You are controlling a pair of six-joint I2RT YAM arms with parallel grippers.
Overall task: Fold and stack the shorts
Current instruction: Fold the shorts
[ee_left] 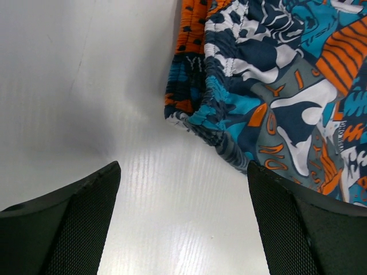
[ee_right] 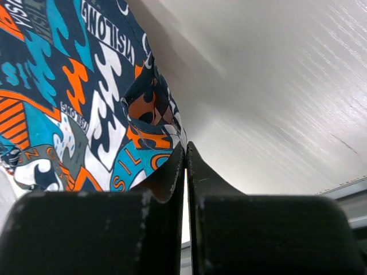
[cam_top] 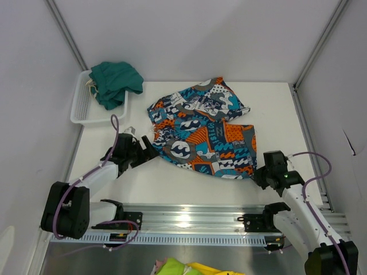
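1. Garment one, the patterned shorts (cam_top: 200, 134): spread but rumpled in the middle of the table (cam_top: 275, 114), one leg toward the back and the other toward the near right. No fold is made yet.
2. Garment two, the teal shorts (cam_top: 114, 83): bunched in and over the white mesh basket (cam_top: 80, 112) at the back left corner, with the drawstring hanging inside it.
3. Handling, as judged: both pairs look thin, light and limp, so they will sag and crease rather than keep a shape. Corners are the best holds. The gathered waistband (ee_left: 215, 97) is thicker and should give a firmer bite than a single-layer hem.
4. Left gripper (ee_left: 183, 172): jaws wide apart, low over bare table just beside the waistband corner and holding nothing.
5. Right gripper (ee_right: 185, 154): jaws pressed together at the hem corner of the near right leg. The cloth puckers up against one finger. Whether any of it is caught between the pads cannot be told.
6. Surface: smooth, glossy white with a faint grain. The fabric should slide on it easily, which helps dragging but lets a fold creep.
7. Surroundings: plain white walls with metal posts close in at the left, back and right. A metal rail (cam_top: 189, 217) carries the arm bases at the near edge, and some yellow-green cloth (cam_top: 178, 267) lies below it.
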